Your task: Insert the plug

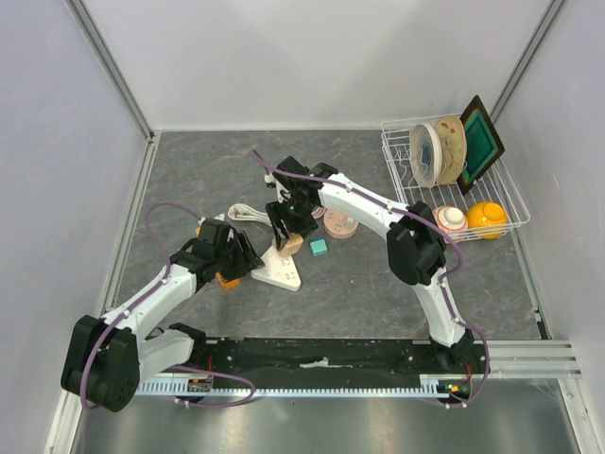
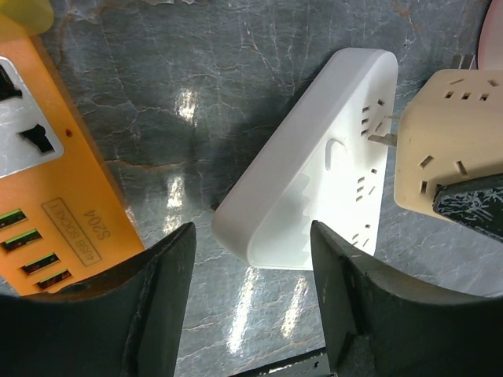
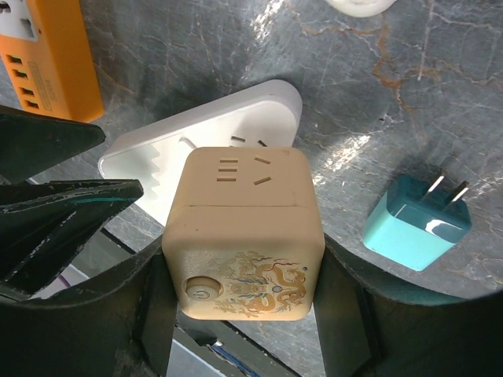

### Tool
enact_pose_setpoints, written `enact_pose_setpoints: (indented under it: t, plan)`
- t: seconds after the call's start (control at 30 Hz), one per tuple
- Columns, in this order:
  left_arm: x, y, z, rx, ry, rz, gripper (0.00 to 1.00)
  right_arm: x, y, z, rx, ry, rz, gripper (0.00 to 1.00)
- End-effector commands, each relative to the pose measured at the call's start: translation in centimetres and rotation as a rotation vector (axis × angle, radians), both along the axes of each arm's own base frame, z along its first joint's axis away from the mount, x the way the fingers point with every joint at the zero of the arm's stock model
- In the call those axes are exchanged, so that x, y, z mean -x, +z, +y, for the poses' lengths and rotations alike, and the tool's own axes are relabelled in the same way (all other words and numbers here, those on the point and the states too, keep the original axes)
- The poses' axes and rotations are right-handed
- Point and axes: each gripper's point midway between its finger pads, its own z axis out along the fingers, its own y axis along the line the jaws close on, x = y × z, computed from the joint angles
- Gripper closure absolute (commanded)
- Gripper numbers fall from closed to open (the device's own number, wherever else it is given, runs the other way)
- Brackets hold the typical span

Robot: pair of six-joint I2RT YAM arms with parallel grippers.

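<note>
My right gripper [image 3: 244, 306] is shut on a beige cube plug adapter [image 3: 245, 228] with a dragon print and a power button. It holds the cube over the white power strip [image 3: 204, 149]. In the left wrist view the cube [image 2: 456, 149] has its metal prongs at a socket of the white strip [image 2: 314, 165], touching or just above it. My left gripper [image 2: 251, 314] is open and empty, just short of the strip's near end. In the top view the right gripper [image 1: 288, 232] sits over the strip [image 1: 279, 270], with the left gripper [image 1: 241, 260] beside it.
An orange power strip [image 2: 39, 181] lies left of the white one. A teal plug [image 3: 416, 224] lies on the table to the right. A pink round object [image 1: 340, 223] sits behind. A wire dish rack [image 1: 454, 180] with plates stands at the back right.
</note>
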Motion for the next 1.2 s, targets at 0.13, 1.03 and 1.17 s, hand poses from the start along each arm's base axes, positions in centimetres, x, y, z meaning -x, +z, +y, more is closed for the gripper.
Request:
enact_pose_setpoints:
  t: [0.13,1.03,1.17]
  plan:
    - [-0.7,0.5,-0.6,0.044,0.001,-0.026,0.35,-1.9,1.3,0.9,-0.068,-0.046,-0.029,1.00]
    - [-0.7,0.9,-1.3,0.081,-0.015,-0.025,0.37,-0.8,0.5,0.1,-0.056,-0.096,0.007,1.00]
    - [-0.6,0.7,-1.4,0.083,-0.018,-0.019,0.37,-0.8,1.0,0.0,-0.056,-0.103,-0.004,1.00]
